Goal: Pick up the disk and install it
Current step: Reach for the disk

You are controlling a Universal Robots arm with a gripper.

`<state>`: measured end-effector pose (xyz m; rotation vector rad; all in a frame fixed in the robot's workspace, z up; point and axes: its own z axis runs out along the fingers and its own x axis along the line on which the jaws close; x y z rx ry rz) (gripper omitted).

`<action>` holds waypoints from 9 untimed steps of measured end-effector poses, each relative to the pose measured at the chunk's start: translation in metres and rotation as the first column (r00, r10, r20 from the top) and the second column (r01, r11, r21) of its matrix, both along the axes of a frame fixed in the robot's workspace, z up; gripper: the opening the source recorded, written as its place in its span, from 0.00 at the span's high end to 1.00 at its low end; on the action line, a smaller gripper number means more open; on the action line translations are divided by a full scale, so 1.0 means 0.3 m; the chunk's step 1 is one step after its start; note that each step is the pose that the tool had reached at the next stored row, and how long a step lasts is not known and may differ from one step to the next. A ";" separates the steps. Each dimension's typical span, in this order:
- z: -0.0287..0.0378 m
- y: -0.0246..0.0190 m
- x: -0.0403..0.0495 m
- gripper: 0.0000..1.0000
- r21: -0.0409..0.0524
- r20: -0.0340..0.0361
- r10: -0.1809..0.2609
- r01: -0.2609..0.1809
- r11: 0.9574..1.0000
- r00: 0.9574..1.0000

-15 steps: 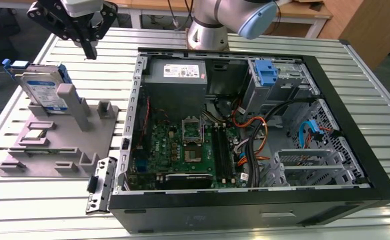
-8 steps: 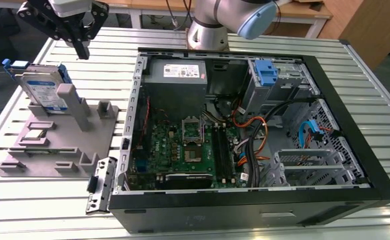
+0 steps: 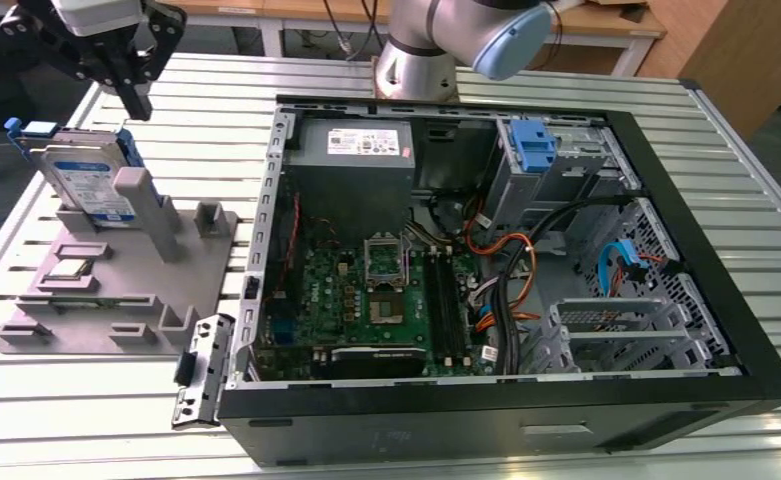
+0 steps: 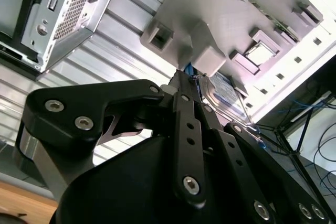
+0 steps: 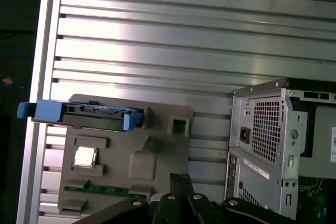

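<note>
Nearest in the exterior view ran the slatted table (image 3: 97, 420) and the black wall of the opened case (image 3: 497, 425), which lay on its side. Inside it the motherboard (image 3: 350, 300) lay flat, with cables (image 3: 517, 250) bunched toward the exterior view's right of it. Just beside the case, on the exterior view's left, a grey holder (image 3: 210, 270) rested on the table, with a small chip (image 3: 70, 270) seated in one of its pockets. Farther back on that holder the disk (image 3: 86, 185) stood upright on edge behind a grey post (image 3: 134, 195). Its white and blue label faced the camera and blue rails ran along its sides. It was outside the case. At the case's far end sat the power supply (image 3: 357, 143), and to the exterior view's right of that a blue latch (image 3: 530, 145). The gripper (image 3: 137, 105) hung above the disk's top edge, clear of it, its fingers drawn together and holding nothing. In the first wrist view the fingertips (image 5: 176, 182) hovered over the holder, apart from the disk's blue rail. Behind the case rose the arm (image 3: 417, 65).
</note>
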<state>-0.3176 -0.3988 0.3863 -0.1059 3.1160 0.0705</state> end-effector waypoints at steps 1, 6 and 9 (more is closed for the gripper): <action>-0.001 0.000 -0.008 0.90 0.000 0.000 0.000 0.000 1.000 1.000; -0.008 0.002 -0.046 0.90 0.000 0.000 0.000 0.000 1.000 1.000; -0.013 0.004 -0.066 0.90 0.000 0.000 0.000 0.000 1.000 1.000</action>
